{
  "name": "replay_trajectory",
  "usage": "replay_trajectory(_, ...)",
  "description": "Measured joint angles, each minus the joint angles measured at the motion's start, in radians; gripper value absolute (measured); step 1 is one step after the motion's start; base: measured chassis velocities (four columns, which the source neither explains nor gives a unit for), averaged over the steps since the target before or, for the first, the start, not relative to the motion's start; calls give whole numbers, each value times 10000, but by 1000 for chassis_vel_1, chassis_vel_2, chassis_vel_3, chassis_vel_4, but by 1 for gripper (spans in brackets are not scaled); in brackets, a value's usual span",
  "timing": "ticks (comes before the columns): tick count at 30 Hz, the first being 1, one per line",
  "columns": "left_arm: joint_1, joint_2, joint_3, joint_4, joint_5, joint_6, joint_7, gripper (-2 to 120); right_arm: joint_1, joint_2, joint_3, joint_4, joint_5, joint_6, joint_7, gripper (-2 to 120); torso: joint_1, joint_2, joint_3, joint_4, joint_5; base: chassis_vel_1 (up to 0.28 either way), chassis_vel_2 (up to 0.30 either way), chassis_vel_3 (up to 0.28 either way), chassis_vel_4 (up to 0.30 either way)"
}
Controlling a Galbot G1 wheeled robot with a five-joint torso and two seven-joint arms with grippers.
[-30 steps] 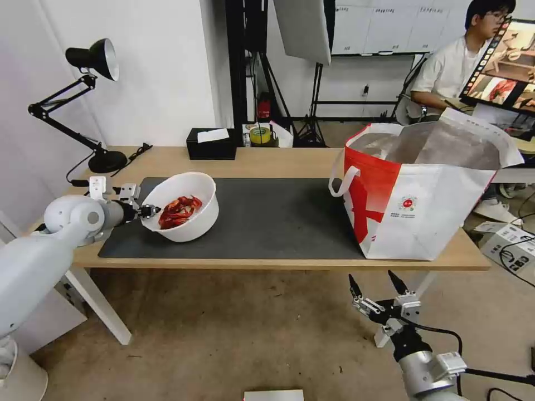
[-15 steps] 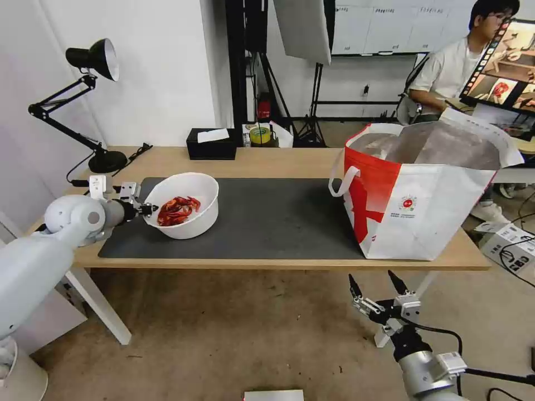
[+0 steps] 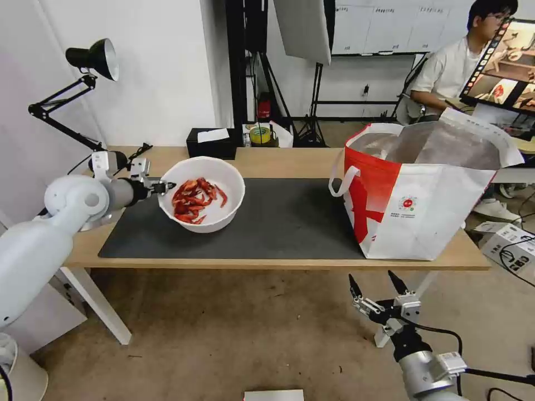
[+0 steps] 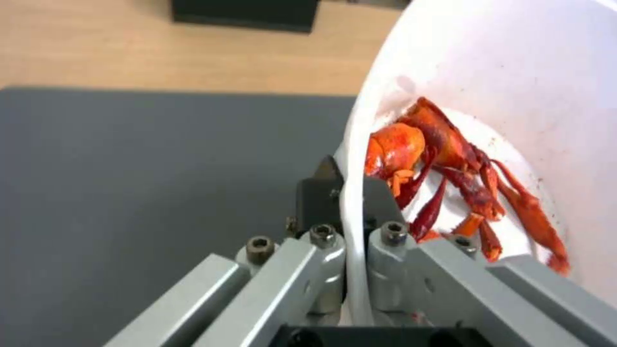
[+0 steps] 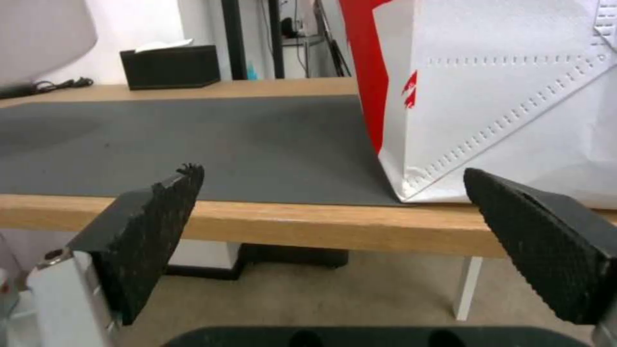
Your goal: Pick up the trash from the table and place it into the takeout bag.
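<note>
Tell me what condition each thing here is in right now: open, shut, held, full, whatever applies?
Left gripper: shut on the bowl's rim.
Bowl: held, tilted, holding red crayfish shells.
Takeout bag: upright, mouth open.
Right gripper: open, in front of the table edge.
Tissue box: tissue sticking out.

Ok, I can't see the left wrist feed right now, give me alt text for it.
The left hand is pinched on the rim of the white bowl, one finger outside and one inside, with red crayfish shells lying in the bowl. Beneath it lie the dark grey mat and the light-wood table.
</note>
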Motion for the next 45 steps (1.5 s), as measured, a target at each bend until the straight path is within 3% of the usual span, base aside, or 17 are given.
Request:
replay_trajectory(8, -1112, -425, 647, -457, -829, -33, -461, 0, 1, 0, 0, 0, 0, 0, 0, 100, 0, 0, 0, 0, 2, 0, 0, 0, 0)
replay_trajectory(19, -2362, -1590, 1426, -640, -1710, -41, -977, 0, 1, 0, 0, 0, 0, 0, 0, 100, 0, 0, 0, 0, 1, 0, 0, 0, 0)
replay_trajectory(26, -3010, -2642, 2061, -393, -1781, -86, -1145, 0, 1, 0, 0, 0, 0, 0, 0, 100, 1, 0, -1, -1, 1, 0, 0, 0, 0)
replay_trajectory(34, -3210, -3671, 2097, -36, -1740, -143, -1399, 0, 1, 0, 0, 0, 0, 0, 0, 100, 1, 0, 0, -2, 0, 0, 0, 0, 0)
replay_trajectory(45, -3977, -4552, 2168, 582, -1643, -235, -1485, 0, 0, 0, 0, 0, 0, 0, 0, 100, 1, 1, 0, 0, 1, 0, 0, 0, 0)
